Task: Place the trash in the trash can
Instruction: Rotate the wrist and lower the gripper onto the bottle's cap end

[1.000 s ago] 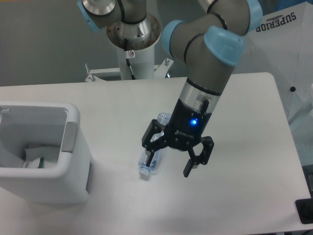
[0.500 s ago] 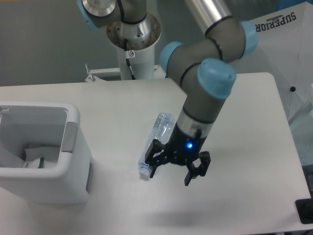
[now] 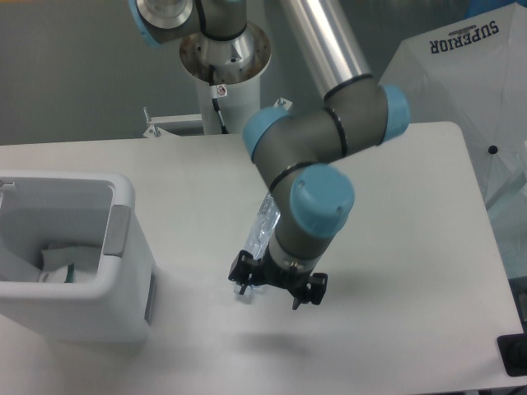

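Now fingers (image 3: pixel 277 287) spread open, low over the bottle (image 3: pixel 262 228) on the table (image 3: pixel 412 206), packet (image 3: pixel 56 265) inside trash can (image 3: pixel 123 247).

A white table (image 3: pixel 428 247) with rounded corners is seen filling most of the view. Beyond its far edge, a white cylindrical pedestal (image 3: pixel 224 107) is mounted, with a small label and a black cable seen on its front. A white bracket (image 3: pixel 177 123) with bolts is fixed at the foot of the pedestal, level with the table's far edge. To the right of the table, a white sheet (image 3: pixel 461 74) printed "SUPERIOR" is draped. A small dark object (image 3: pixel 512 355) is seen off the table's near right corner. A grey wall (image 3: pixel 74 74) stands behind the table.
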You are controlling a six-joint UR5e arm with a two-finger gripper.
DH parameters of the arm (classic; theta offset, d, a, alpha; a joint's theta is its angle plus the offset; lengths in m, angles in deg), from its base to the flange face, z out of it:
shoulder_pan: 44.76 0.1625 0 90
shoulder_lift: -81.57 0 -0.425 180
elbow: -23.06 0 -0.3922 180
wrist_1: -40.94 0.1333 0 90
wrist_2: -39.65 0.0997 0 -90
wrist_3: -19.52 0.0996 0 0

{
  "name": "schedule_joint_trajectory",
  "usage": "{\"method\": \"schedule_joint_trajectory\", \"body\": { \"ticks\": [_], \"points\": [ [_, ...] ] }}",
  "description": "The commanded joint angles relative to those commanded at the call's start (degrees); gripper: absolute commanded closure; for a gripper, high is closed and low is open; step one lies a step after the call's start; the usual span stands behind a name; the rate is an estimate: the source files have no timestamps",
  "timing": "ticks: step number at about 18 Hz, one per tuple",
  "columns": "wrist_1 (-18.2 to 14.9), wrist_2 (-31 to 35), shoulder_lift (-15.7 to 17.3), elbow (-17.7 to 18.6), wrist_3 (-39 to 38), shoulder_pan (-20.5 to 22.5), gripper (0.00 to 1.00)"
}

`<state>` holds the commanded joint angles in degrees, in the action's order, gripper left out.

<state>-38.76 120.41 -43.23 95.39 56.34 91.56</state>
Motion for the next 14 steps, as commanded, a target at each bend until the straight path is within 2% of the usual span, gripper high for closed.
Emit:
{"method": "schedule_joint_trajectory", "body": {
  "ticks": [3,10,14],
  "points": [
    [-0.8,4.4,-1.0,-0.1,0.0,-1.9,0.00],
    [-0.7,5.0,-2.8,-0.8,-0.1,-2.7,0.00],
    [-0.8,9.3,-4.4,0.1,0.1,-5.0,0.00]
  ]
}}
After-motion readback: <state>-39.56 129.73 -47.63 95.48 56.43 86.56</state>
